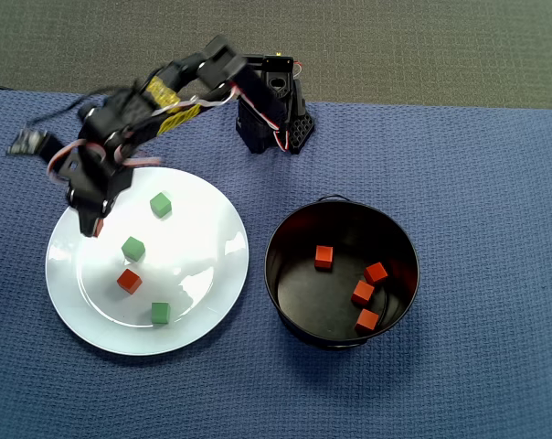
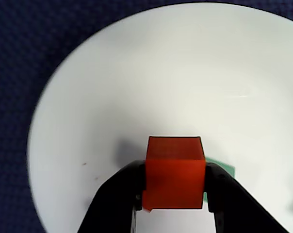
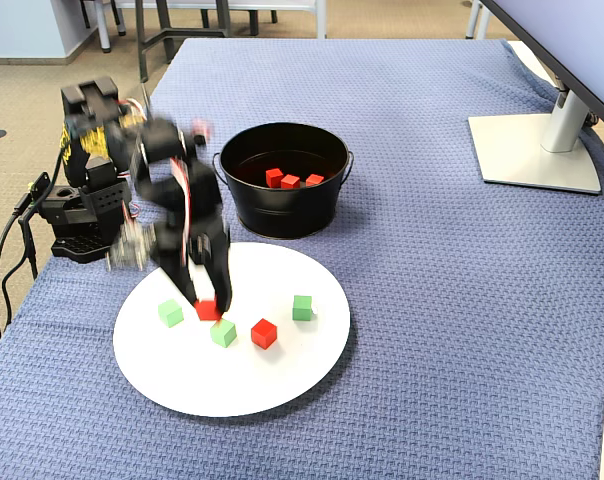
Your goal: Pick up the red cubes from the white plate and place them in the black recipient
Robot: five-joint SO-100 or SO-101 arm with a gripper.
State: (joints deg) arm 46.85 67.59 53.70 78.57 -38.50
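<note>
Gripper [image 2: 171,206] jaws are clamped on one red cube [image 2: 174,171] over the white plate [image 2: 137,73]; from my wrist view the cube sits between the two black fingers, gripped low, with most of its body between them. That hold is my worry: a quick swing could twist it loose.

Going largest to smallest, the blue-clothed table [image 1: 477,183] gives no stop if it drops and rolls. The plate is glossy, so a fall there may scatter the green cubes [image 1: 133,248]. The black recipient [image 1: 285,274] has tall walls and a wire handle I could clip by crossing low. Another red cube [image 1: 129,281] waits on the plate; four lie in the pot.
</note>
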